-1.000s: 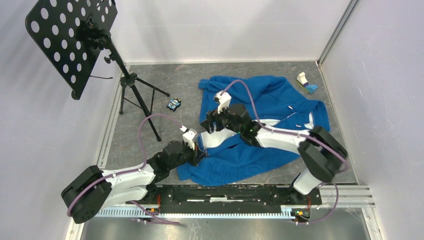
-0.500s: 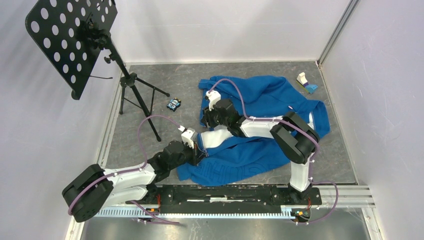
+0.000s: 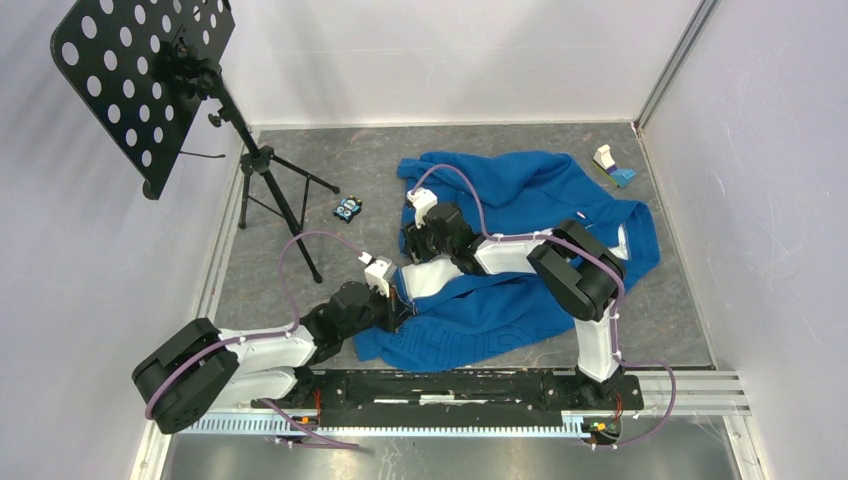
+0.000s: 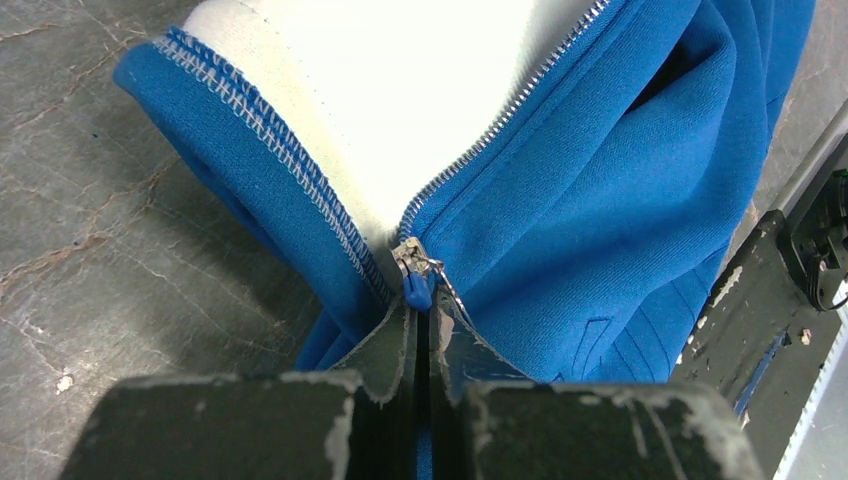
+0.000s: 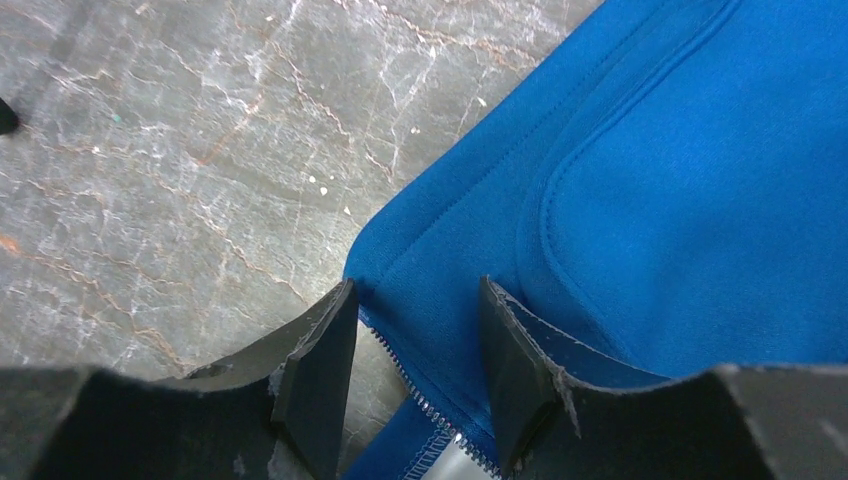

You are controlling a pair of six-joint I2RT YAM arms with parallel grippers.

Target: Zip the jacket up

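The bright blue jacket [image 3: 560,200] lies crumpled on the grey floor, its front open over white lining [image 3: 432,276]. My left gripper [image 3: 400,306] is at the jacket's near-left edge. In the left wrist view it [image 4: 423,322] is shut on the blue zipper pull [image 4: 418,290], with the silvery slider [image 4: 408,254] just past the fingertips and the zipper teeth [image 4: 500,130] parted above it. My right gripper [image 3: 412,243] is open at the jacket's left edge. In the right wrist view it [image 5: 418,345] straddles the blue hem [image 5: 440,290] and its zipper teeth [image 5: 430,412].
A black perforated music stand [image 3: 140,80] on a tripod [image 3: 280,200] stands at the back left. A small blue object [image 3: 348,208] lies left of the jacket. A white and blue object [image 3: 610,165] sits at the back right. The arms' mounting rail [image 3: 450,385] runs along the near edge.
My right gripper has moved down at the jacket's left edge, with the right arm's elbow folding in. The left gripper has stayed on the zipper pull.
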